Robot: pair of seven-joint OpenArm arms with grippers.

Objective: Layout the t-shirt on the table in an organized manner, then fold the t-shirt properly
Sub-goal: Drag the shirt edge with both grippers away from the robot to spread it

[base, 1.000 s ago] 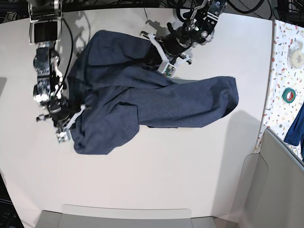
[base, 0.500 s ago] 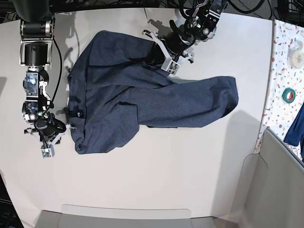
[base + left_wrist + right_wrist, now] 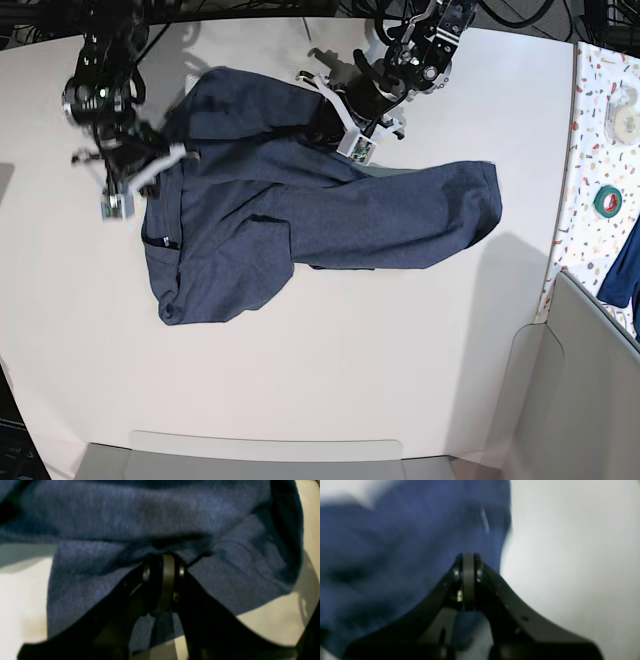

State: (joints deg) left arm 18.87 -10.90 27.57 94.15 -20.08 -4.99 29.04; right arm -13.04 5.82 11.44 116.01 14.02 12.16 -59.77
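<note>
Left gripper, upper centre of base view: jaws pinched onto a fold of the t-shirt.
Right gripper, upper left: jaws together, at the shirt's edge; whether it pinches cloth cannot be told.
T-shirt: crumpled on the white table, long axis running left to right, one end at frame right.

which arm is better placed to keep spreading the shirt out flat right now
Left, probably. The left gripper is already clamped on a fold of the t-shirt, so it can pull at once. The right gripper is shut and seems to hold nothing, over the shirt's edge by the bare table.
</note>
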